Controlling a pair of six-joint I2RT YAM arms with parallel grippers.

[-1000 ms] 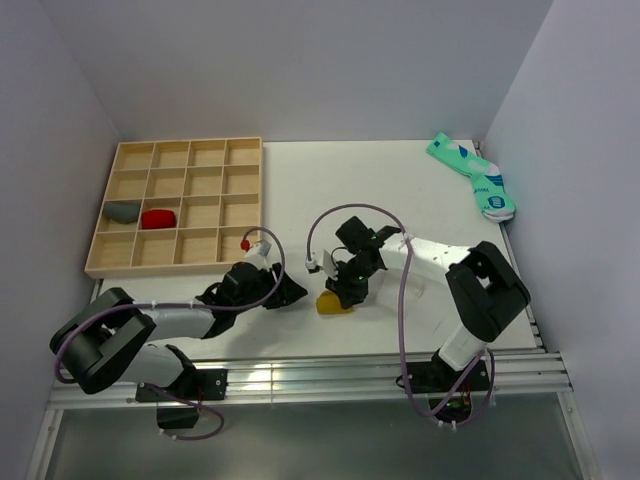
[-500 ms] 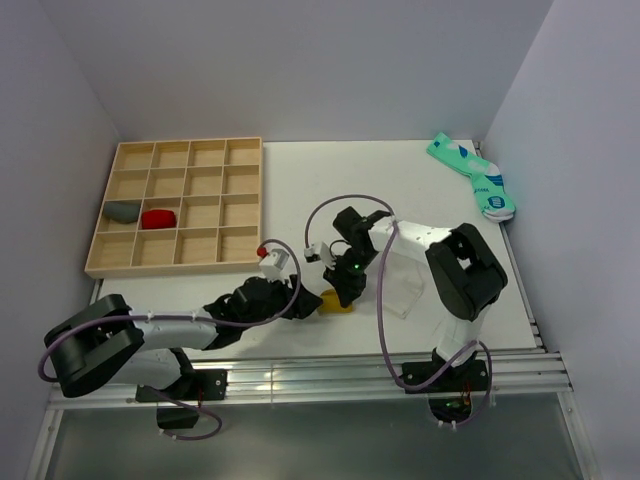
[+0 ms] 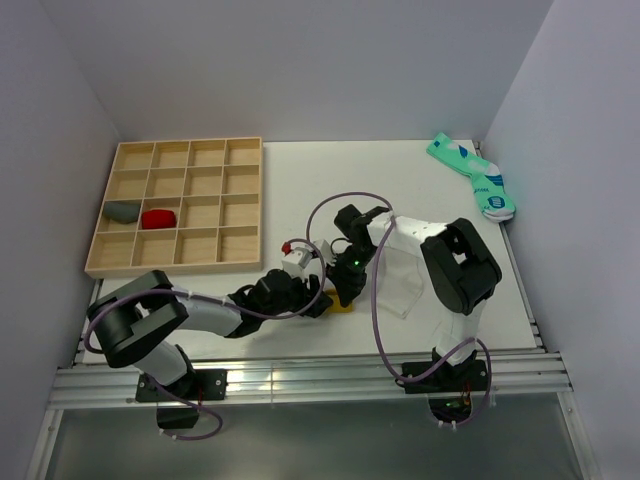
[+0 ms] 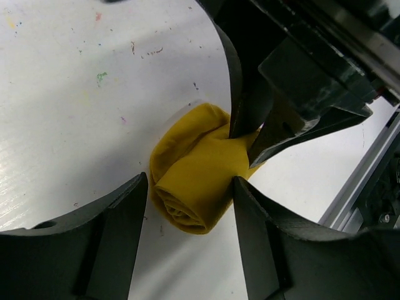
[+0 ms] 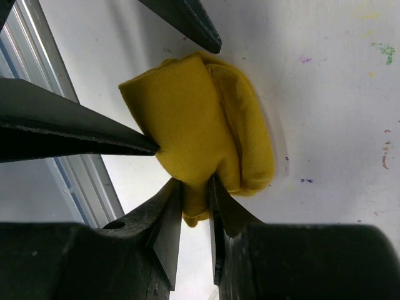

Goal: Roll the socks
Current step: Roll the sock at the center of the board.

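The mustard-yellow sock (image 3: 341, 306) lies as a tight roll (image 4: 190, 184) on the white table near its front edge. My left gripper (image 4: 189, 187) is open, with one finger on each side of the roll; the right-hand finger is close against the fabric and a small gap shows on the left. My right gripper (image 5: 195, 187) is shut on a loose fold at the edge of the yellow sock (image 5: 194, 119). In the top view, the left gripper (image 3: 318, 298) and right gripper (image 3: 347, 290) meet over the sock and hide most of it.
A wooden compartment tray (image 3: 175, 262) stands at the back left, holding a grey bundle (image 3: 123, 211) and a red bundle (image 3: 158, 218). Teal patterned socks (image 3: 475, 178) lie at the far right corner. The metal rail (image 3: 300, 375) runs along the table's front edge, close to the sock.
My left gripper has moved the short way over to the yellow sock and opened wider, now straddling the roll. The right gripper has kept its hold on the sock.
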